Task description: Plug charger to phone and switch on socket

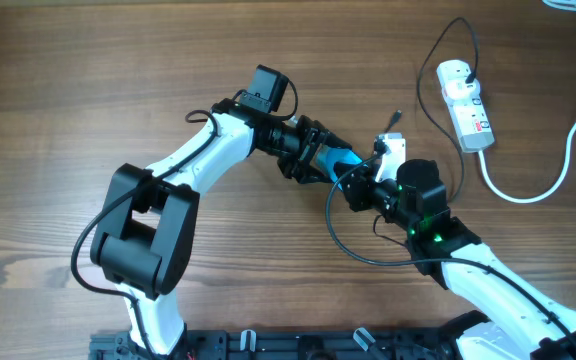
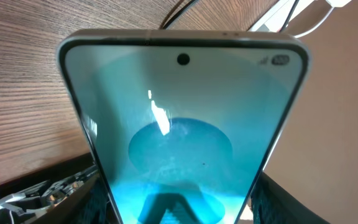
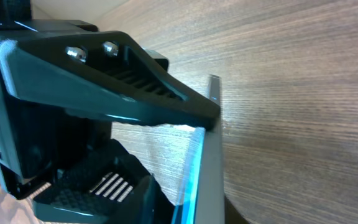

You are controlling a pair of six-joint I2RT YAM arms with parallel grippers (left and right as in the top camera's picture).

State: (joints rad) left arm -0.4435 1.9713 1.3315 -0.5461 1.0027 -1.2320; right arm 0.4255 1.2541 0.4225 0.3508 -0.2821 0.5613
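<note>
Left gripper (image 1: pixel 330 160) pinched the phone (image 2: pixel 179 143); whether the right gripper (image 1: pixel 360 188) was closed could not be told. A tilted push risked missing the port and levering the phone loose.

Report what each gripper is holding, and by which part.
The left gripper clamps the phone by the side edges near its middle, screen facing the wrist camera. Whether the right gripper grips anything cannot be told.
</note>
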